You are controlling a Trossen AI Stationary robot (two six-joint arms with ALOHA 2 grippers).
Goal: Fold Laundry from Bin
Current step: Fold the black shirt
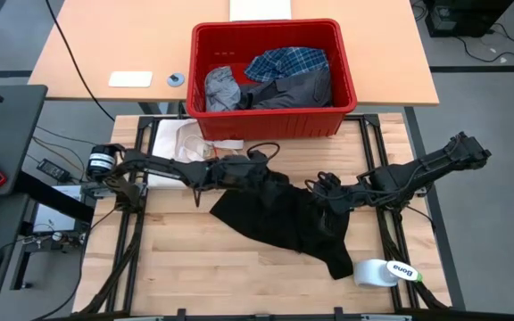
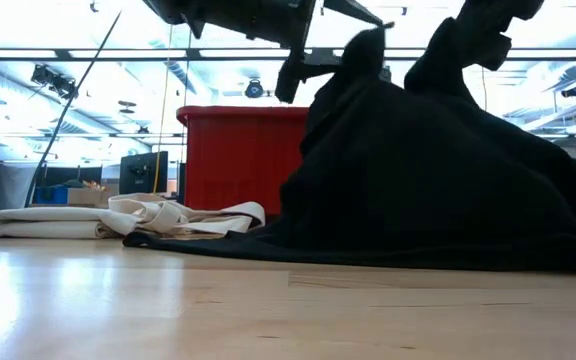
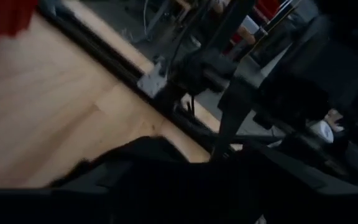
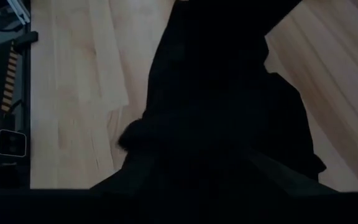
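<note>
The bin (image 1: 270, 27) stands at the table's far edge with a plaid shirt (image 1: 288, 62), a light grey garment (image 1: 221, 89) and a dark grey one (image 1: 297, 89) inside. A large black garment (image 1: 284, 218) lies spread on the table's middle, with two peaks drawn up. My right gripper (image 1: 326, 192) is part open on the right peak (image 2: 438, 70). My left gripper (image 1: 268, 172) stands open at the left peak (image 2: 363, 45), one finger (image 2: 290, 80) apart from the cloth. My left gripper is next to the garment's left peak, but I cannot tell whether it touches the cloth. My right gripper holds a bunched part of the black garment (image 4: 210, 124), slanting down from the table's right. The cloth hides the place of contact. The garment hangs below the gripper, its lower part on the table (image 2: 418, 240).
A cream-white cloth with strap loops (image 1: 181, 143) lies on the table's far left, in front of the bin. A white bottle (image 1: 384, 272) lies at the near right corner. The near part of the tabletop (image 1: 203, 267) is bare wood.
</note>
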